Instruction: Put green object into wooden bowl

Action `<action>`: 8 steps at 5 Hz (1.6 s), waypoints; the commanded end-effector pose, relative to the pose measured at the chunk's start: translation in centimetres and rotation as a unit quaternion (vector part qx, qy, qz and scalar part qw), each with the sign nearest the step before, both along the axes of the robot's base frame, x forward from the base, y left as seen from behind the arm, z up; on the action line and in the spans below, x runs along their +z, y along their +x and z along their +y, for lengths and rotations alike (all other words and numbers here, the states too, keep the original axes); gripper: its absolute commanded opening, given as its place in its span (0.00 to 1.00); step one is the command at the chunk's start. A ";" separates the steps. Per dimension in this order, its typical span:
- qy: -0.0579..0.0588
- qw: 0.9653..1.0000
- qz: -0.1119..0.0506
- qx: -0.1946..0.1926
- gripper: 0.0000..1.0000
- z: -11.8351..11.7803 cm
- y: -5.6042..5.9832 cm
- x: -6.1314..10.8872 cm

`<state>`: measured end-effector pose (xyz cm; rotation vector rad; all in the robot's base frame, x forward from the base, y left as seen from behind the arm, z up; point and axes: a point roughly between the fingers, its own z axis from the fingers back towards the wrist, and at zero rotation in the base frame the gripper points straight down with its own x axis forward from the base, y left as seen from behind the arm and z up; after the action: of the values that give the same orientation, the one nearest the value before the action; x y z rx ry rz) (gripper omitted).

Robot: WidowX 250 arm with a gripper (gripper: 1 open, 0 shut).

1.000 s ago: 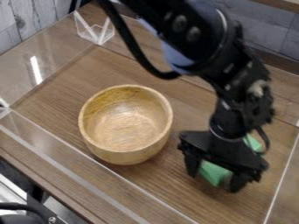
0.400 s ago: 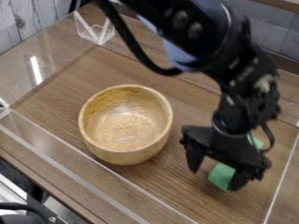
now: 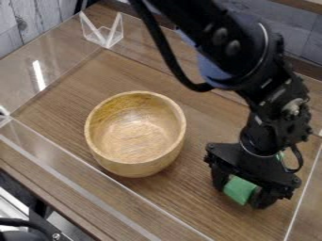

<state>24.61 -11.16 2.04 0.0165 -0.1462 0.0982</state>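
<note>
The green object (image 3: pixel 240 191) lies on the wooden table at the lower right, partly covered by the black fingers. My gripper (image 3: pixel 248 188) points straight down over it, open, with one finger on each side of the block. The wooden bowl (image 3: pixel 135 131) sits to the left of the gripper, round, light tan and with nothing in it. A gap of bare table separates the bowl from the gripper.
Clear plastic walls (image 3: pixel 38 75) ring the wooden table (image 3: pixel 189 94). A clear triangular stand (image 3: pixel 101 31) is at the back left. The black arm (image 3: pixel 239 66) slants down from the top centre above the right side.
The gripper has shifted to the right and slightly lower, staying open around the green block. The bowl has not moved.
</note>
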 end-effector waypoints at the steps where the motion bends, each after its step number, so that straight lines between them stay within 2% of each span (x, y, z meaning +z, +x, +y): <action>1: -0.013 1.000 -0.023 0.007 0.00 -0.6 0.6 3.0; 2: -0.026 0.999 -0.037 -0.013 0.00 0.0 0.1 6.8; 3: -0.029 0.998 -0.046 -0.025 0.00 3.2 -0.4 9.8; 4: -0.025 0.998 -0.047 -0.026 0.00 7.0 -0.1 11.1; 5: -0.023 0.998 -0.046 -0.034 0.00 7.8 0.7 11.4; 7: -0.016 0.999 -0.041 -0.010 0.00 9.2 1.1 10.0; 8: -0.014 0.999 -0.040 -0.011 0.00 9.3 1.0 10.1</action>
<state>25.09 -2.12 11.22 -0.0183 -0.1879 0.0736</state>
